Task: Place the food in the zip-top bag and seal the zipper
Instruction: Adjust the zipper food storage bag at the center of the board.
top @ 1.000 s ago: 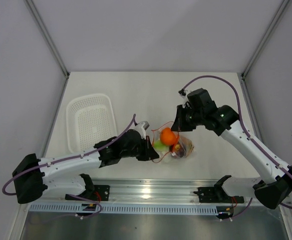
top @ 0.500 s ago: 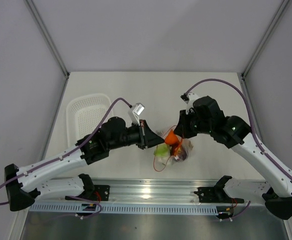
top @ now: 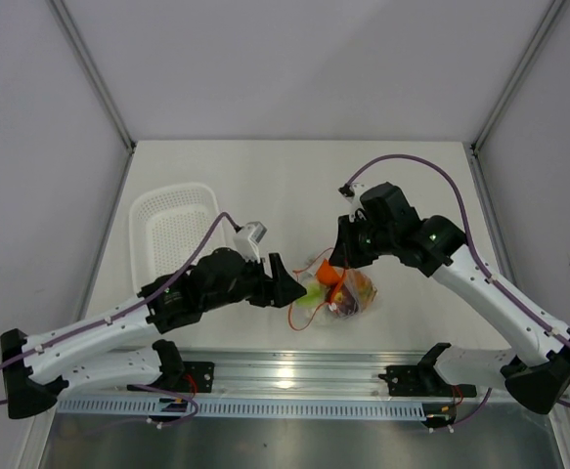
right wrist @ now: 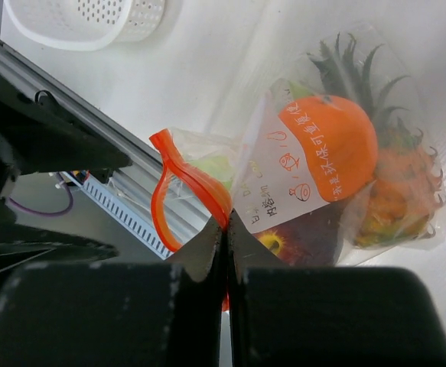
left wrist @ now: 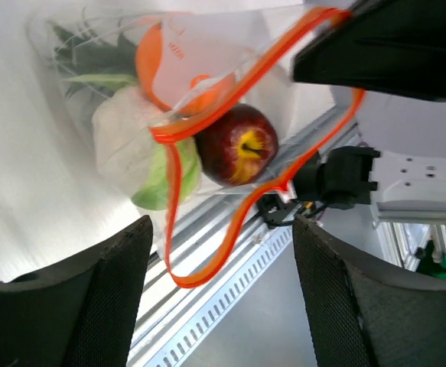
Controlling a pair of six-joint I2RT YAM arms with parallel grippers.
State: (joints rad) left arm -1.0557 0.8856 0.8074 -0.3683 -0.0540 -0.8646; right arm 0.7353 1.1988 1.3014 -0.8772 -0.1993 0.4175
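The zip-top bag point(top: 341, 295) holds the food: a pineapple point(right wrist: 397, 195), a dark red piece point(left wrist: 238, 145) and a pale leafy vegetable point(left wrist: 142, 153). Its mouth gapes, and the red-orange zipper point(left wrist: 207, 245) hangs in a loose loop. My right gripper point(right wrist: 226, 229) is shut on the zipper at the bag's upper edge point(top: 338, 264). My left gripper point(left wrist: 223, 294) stands open just left of the bag point(top: 285, 289). The zipper loop dangles between its fingers point(left wrist: 108, 298) without touching them.
A white mesh basket point(top: 172, 239) sits at the left of the table, also seen in the right wrist view point(right wrist: 85, 19). The metal rail point(top: 294, 376) with the arm bases runs along the near edge, just below the bag.
The left gripper has opened and let go of the bag's mouth, then dropped slightly toward the near edge. The zipper strip now sags into a loop. The right gripper keeps its hold.
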